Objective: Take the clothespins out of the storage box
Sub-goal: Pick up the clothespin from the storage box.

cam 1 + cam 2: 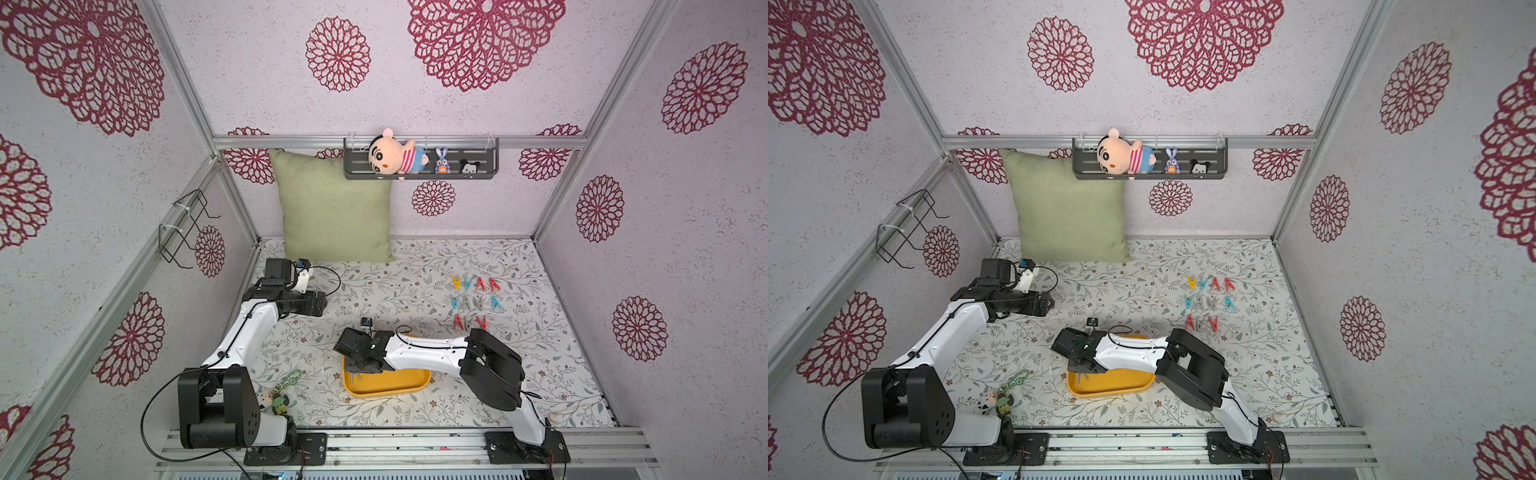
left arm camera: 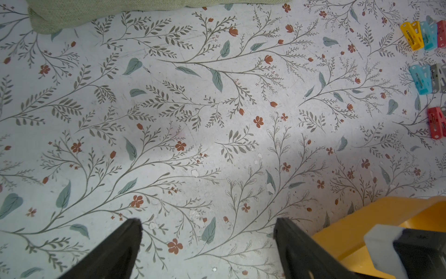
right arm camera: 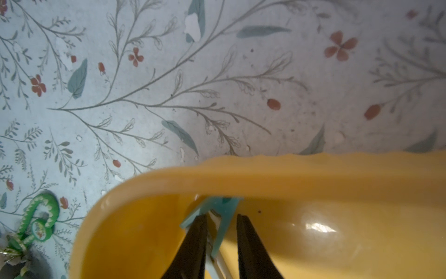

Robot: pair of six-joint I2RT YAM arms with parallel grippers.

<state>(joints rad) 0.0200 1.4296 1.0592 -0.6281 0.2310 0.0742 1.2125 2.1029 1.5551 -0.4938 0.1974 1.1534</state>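
Observation:
The yellow storage box (image 1: 390,384) lies at the front middle of the flowered table, in both top views (image 1: 1113,386). My right gripper (image 3: 222,217) reaches down into its left end, jaws narrow, closing on a teal clothespin (image 3: 224,205) that stands against the inner wall below the rim (image 3: 289,178). From above, the wrist (image 1: 361,353) hides most of that pin. Several red, teal, yellow and grey clothespins (image 1: 476,299) lie in rows on the table at the back right. My left gripper (image 2: 208,221) hovers open over bare table to the left of the box (image 2: 386,212).
A green-chained keychain charm (image 1: 286,386) lies left of the box near the left arm's base. A green pillow (image 1: 332,208) leans on the back wall. A dark shelf (image 1: 419,176) with toys hangs above it.

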